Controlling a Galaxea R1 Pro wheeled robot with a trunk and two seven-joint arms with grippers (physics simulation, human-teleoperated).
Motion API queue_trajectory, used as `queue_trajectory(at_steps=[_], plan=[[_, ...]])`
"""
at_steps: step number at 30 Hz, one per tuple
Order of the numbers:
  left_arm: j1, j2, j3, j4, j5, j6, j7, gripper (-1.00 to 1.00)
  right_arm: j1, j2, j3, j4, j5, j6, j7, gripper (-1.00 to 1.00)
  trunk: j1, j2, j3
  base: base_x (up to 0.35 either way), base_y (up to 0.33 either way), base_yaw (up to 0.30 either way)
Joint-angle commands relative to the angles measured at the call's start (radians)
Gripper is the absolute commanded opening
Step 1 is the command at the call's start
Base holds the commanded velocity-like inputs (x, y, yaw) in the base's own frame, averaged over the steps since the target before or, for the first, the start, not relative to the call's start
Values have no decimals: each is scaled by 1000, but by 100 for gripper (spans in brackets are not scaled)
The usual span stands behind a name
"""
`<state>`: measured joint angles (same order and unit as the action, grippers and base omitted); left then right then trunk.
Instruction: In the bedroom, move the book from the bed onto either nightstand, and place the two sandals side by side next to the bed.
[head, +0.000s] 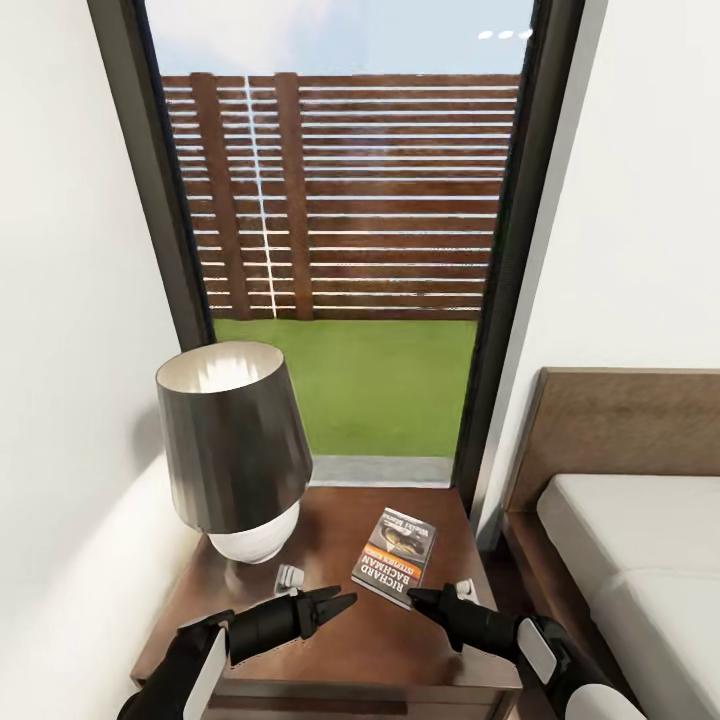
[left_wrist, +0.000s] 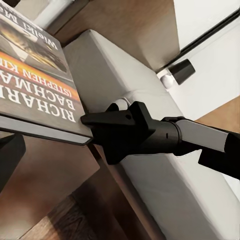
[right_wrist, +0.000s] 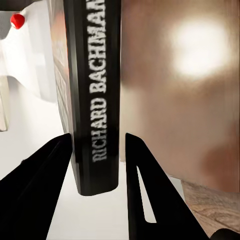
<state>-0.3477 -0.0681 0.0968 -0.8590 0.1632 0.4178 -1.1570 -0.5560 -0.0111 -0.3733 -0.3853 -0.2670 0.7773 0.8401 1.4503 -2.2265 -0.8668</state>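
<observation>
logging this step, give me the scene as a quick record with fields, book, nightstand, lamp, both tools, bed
book: held in the right tool above the nightstand, cover up, near its bed-side edge
nightstand: dark wood top, in front of the window
lamp: on the nightstand, dark shade, white base
right tool: closed on the book, fingers either side of the spine, holding it
left tool: over the nightstand beside the book, holds nothing; open
bed: at right, no sandals seen

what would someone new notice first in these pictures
The big dark lamp stands at the left of the nightstand, in front of a tall window looking out on grass and a slatted fence. Next, the book held up over the nightstand's right side, with the right hand at its near corner and the left hand close by.
</observation>
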Motion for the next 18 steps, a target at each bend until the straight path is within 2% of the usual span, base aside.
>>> queue_trajectory(at_steps=[1,5,13,18], plan=[[-1,-1,3,0,1,10,-3,100,-1,0,-5,0,0,5,3,-100,0,0,-1,261,0,0],[-1,-1,3,0,1,10,-3,100,-1,0,-5,0,0,5,2,-100,0,0,-1,224,0,0],[-1,-1,3,0,1,10,-3,100,-1,0,-4,0,0,5,2,-100,0,0,-1,27,0,0],[-1,-1,3,0,1,10,-3,100,-1,0,-4,0,0,5,2,-100,19,-35,-17,0,0,0]])
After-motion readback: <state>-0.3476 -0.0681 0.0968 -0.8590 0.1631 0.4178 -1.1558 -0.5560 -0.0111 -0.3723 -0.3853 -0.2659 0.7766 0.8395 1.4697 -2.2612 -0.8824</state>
